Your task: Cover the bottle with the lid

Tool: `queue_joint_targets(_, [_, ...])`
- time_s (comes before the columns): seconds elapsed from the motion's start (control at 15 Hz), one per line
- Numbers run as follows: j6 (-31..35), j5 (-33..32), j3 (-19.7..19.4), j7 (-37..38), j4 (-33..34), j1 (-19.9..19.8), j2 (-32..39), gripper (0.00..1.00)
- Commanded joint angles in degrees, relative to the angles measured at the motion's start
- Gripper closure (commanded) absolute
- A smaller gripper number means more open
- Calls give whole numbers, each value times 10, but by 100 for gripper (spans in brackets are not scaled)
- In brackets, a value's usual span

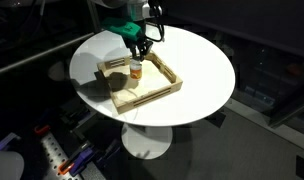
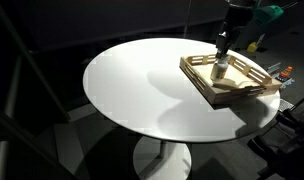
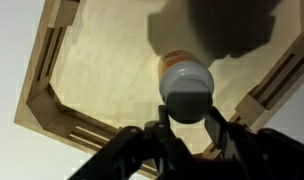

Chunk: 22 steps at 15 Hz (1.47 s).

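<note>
from my wrist camera the gripper has its fingers drawn in narrow, one on each side of the lid. i read that as a hold on it, though the contact itself is partly in shadow. the lid hangs directly over the bottle. only a crescent of amber shows past its far edge, so the two are nearly lined up, but i cannot tell whether they touch.

the bottle stands upright on the floor of the wooden tray, away from its walls, which leaves the fingers room to come down around it. in both exterior views the arm points straight down over the bottle, and the tray sits on the round white table.

i judge this to be the seating step. the lid should go down square, since a tilted lid could catch the rim and tip so light a bottle.
</note>
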Motion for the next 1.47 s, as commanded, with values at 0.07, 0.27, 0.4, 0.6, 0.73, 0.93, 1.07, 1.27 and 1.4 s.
queue_joint_targets(0.07, [6,15,7,-21,-3,-7,-1,84])
queue_joint_targets(0.27, [5,20,8,-24,-4,-8,-2,84])
queue_joint_targets(0.4, [4,26,9,-27,-6,-10,-2,84])
queue_joint_targets(0.6, [3,35,10,-31,-8,-11,-2,84])
queue_joint_targets(0.73, [2,41,11,-34,-10,-13,-4,84])
queue_joint_targets(0.93, [2,58,14,-47,-13,-17,-6,84])
queue_joint_targets(1.07, [2,65,15,-55,-15,-19,-7,84])
queue_joint_targets(1.27, [1,77,18,-68,-17,-20,-10,84])
queue_joint_targets(1.4, [1,81,20,-73,-18,-22,-13,84])
